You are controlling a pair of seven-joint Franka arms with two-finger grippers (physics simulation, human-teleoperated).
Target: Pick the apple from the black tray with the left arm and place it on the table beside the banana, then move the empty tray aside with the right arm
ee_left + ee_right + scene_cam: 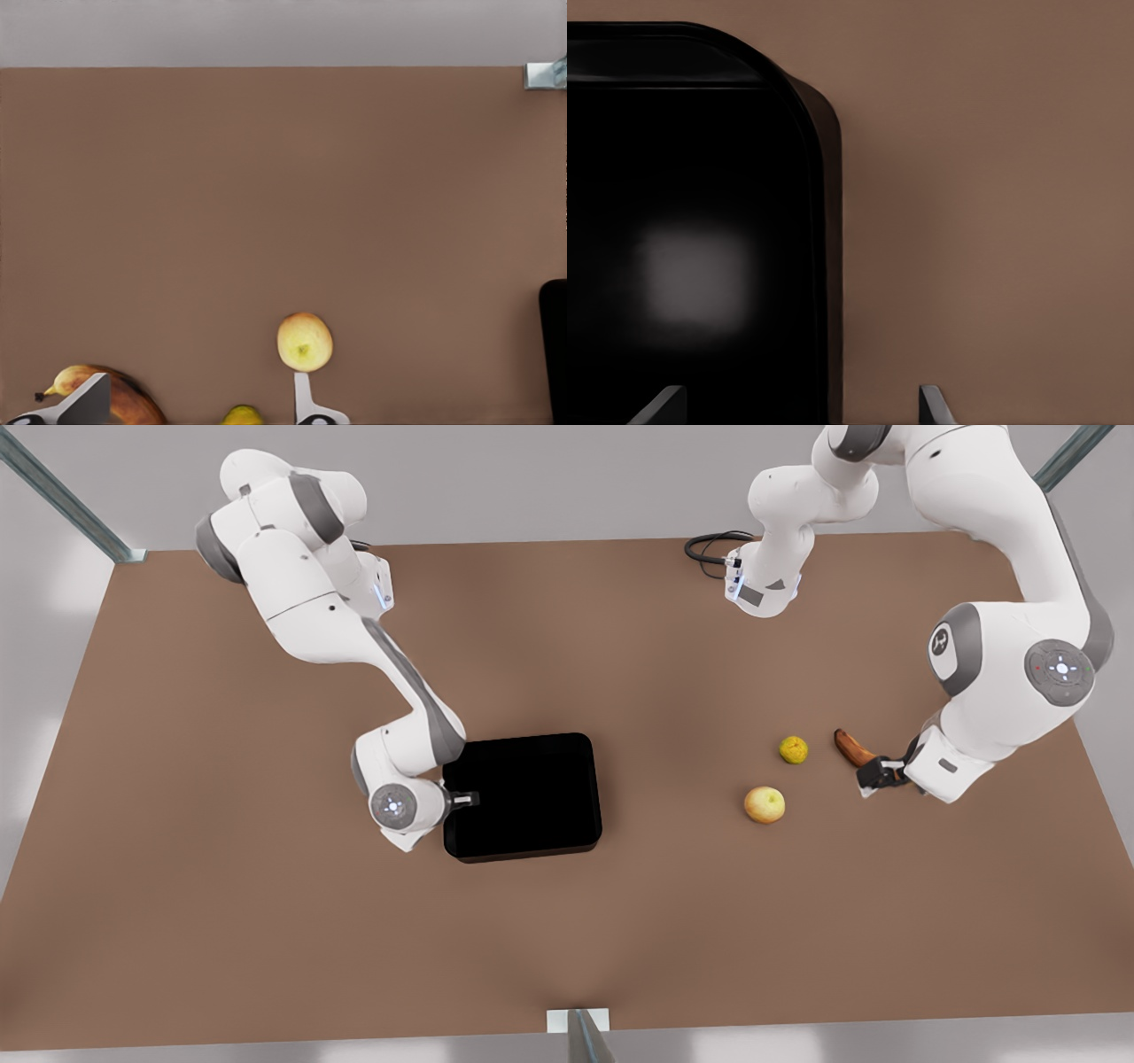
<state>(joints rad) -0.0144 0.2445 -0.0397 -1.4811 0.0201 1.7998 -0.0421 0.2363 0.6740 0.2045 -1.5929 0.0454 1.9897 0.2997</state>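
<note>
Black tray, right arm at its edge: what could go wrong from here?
1. The right tool straddles the black tray rim with its fingers open; a shallow bite on that low rim could slip when it pulls.
2. The left tool hangs open right over the banana; withdrawing carelessly could nudge it toward the small yellow-green fruit and apple.
</note>
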